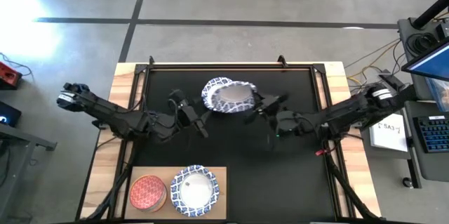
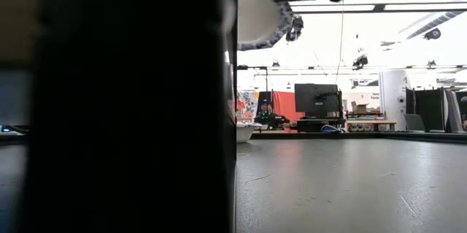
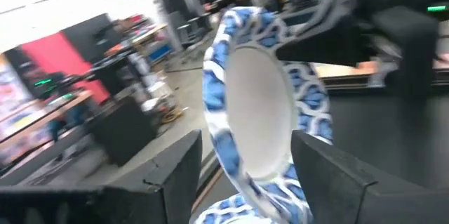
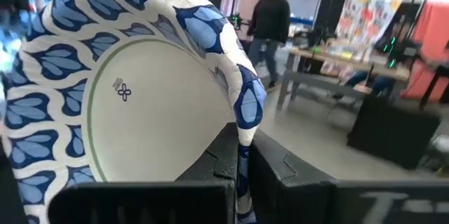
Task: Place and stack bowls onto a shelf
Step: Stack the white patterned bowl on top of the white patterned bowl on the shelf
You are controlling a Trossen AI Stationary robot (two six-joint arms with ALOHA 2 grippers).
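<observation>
A white bowl with a blue patterned rim [image 1: 228, 95] hangs on edge above the middle of the black mat [image 1: 231, 154]; it also shows in the low view as the bowl [image 2: 255, 14]. My right gripper [image 1: 254, 107] comes at it from the table's right and is shut on it. My left gripper [image 1: 200, 114] comes from the left and is open. In the left wrist view the bowl [image 3: 256, 104] stands edge-on between the spread fingers of my left gripper [image 3: 245, 182]; I cannot tell whether they touch it. The shelf [image 1: 217, 175] lies at the near left. My right gripper [image 4: 238, 175] pinches the bowl's rim [image 4: 243, 122] between its two fingers, one on the outer side and one on the inner. The fingers point level, from the table's right. The bowl stands on edge, its underside [image 4: 151, 104] toward the wrist camera, lifted clear of the mat.
On the shelf stand a red-pink bowl [image 1: 147, 192] and a white bowl with a blue rim [image 1: 195, 190]. Wooden table edges [image 1: 119, 112] frame the mat. A dark shape [image 2: 117, 101] blocks the low view's left half. A person [image 4: 270, 17] stands in the room beyond.
</observation>
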